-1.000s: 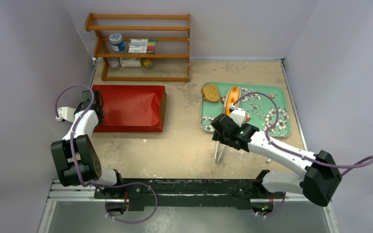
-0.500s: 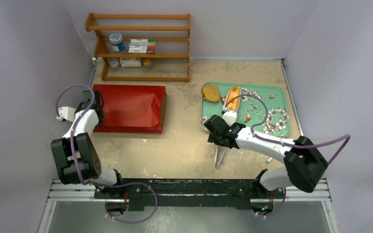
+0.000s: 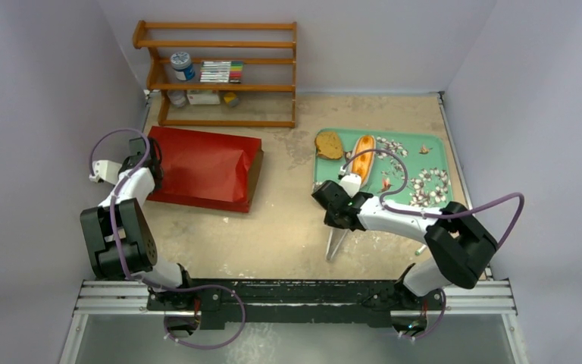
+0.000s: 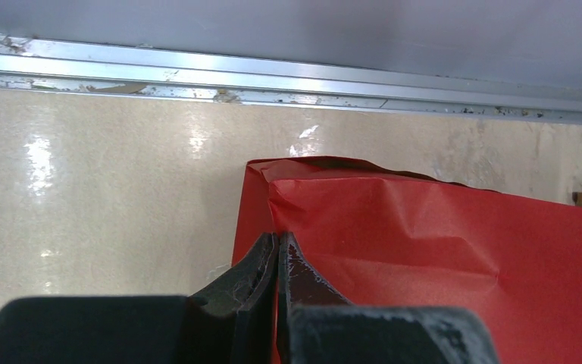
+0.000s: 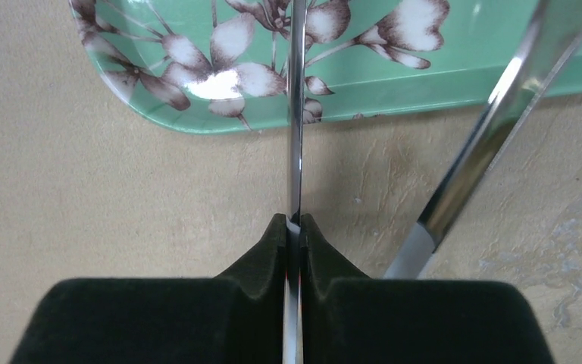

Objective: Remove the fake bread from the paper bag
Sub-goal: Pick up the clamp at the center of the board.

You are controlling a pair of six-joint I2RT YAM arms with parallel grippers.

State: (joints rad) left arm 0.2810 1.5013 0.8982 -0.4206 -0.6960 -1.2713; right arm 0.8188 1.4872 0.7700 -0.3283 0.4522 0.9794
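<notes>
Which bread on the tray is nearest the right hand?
The long orange-tan bun, right of the round brown slice; its near end lies closest to the right hand.

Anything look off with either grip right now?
Yes. The right gripper pinches only one blade of the metal tongs; the other blade splays free beside it. The left gripper is shut on a corner of the paper bag, which lies flat.

You have the red paper bag [image 3: 204,168] lying flat toward the left side of the table [image 3: 288,227], slightly skewed, with your left end effector [image 3: 142,157] at its left edge. Your right end effector [image 3: 332,203] sits at the near-left corner of the green floral tray [image 3: 417,155], over the metal tongs [image 3: 335,243]. The tray carries a round bread slice [image 3: 330,144] and a long split bun [image 3: 362,155]. A wooden shelf [image 3: 220,72] stands at the table's far edge.
</notes>
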